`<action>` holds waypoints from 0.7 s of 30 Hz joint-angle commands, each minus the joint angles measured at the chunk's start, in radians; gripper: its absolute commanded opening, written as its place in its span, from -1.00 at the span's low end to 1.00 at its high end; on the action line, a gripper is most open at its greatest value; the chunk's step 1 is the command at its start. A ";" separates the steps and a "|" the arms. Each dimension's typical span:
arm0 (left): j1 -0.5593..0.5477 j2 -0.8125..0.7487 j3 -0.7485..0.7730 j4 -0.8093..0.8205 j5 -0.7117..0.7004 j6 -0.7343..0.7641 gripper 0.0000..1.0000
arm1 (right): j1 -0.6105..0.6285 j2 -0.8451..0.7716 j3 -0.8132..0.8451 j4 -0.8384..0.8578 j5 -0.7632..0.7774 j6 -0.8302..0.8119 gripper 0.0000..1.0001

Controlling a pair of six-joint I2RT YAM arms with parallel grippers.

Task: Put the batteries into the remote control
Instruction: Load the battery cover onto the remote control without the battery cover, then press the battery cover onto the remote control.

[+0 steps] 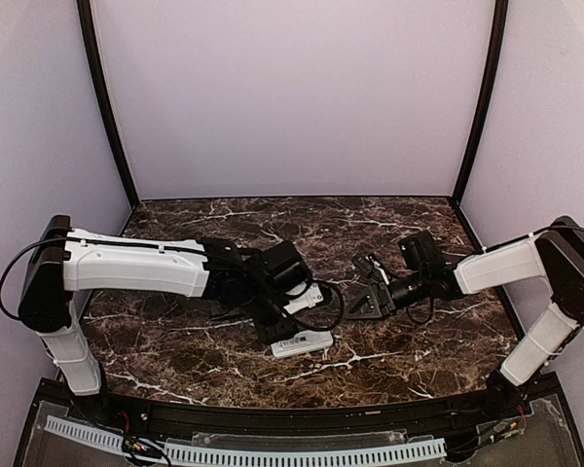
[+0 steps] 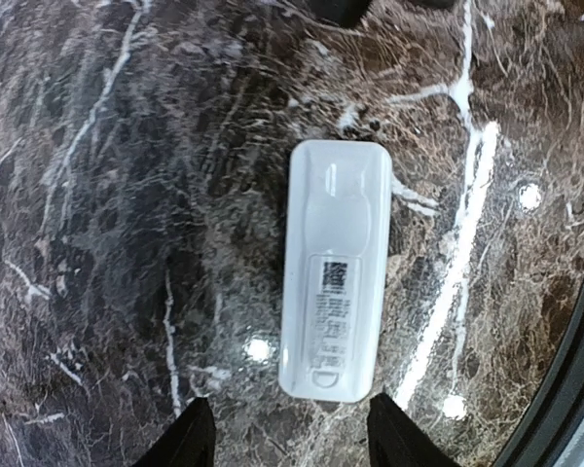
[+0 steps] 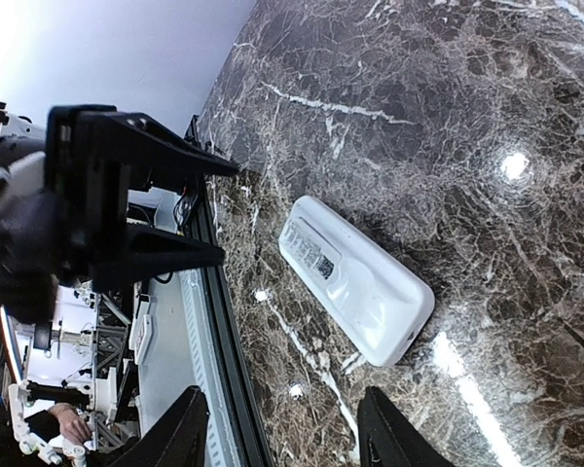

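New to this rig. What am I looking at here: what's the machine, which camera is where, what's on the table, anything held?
Two robot arms are bolted side by side at the near edge of a dark marble-pattern table. The wide picture comes from a fixed camera above and behind them. The other two come from a camera on each wrist, looking past that arm's own black fingers. On the table lies a small flat white plastic remote control, back up, its printed label showing. The left arm's fingers hang over it, spread apart and empty. The right arm's fingers, off to one side, are also apart and empty. No batteries show in any picture.
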 commanded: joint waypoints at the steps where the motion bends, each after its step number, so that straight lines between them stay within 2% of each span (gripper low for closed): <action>1: 0.057 -0.145 -0.083 0.076 0.061 -0.059 0.08 | -0.003 -0.051 0.018 0.012 0.014 -0.009 0.01; 6: 0.128 -0.229 -0.229 0.180 0.116 -0.140 0.04 | 0.034 -0.068 0.039 0.005 0.032 0.001 -0.24; 12: 0.151 -0.253 -0.338 0.324 0.190 -0.252 0.00 | 0.120 -0.030 0.084 0.005 0.070 0.013 -0.48; 21: 0.151 -0.182 -0.373 0.434 0.273 -0.289 0.10 | 0.203 0.055 0.101 0.097 0.091 0.082 -0.55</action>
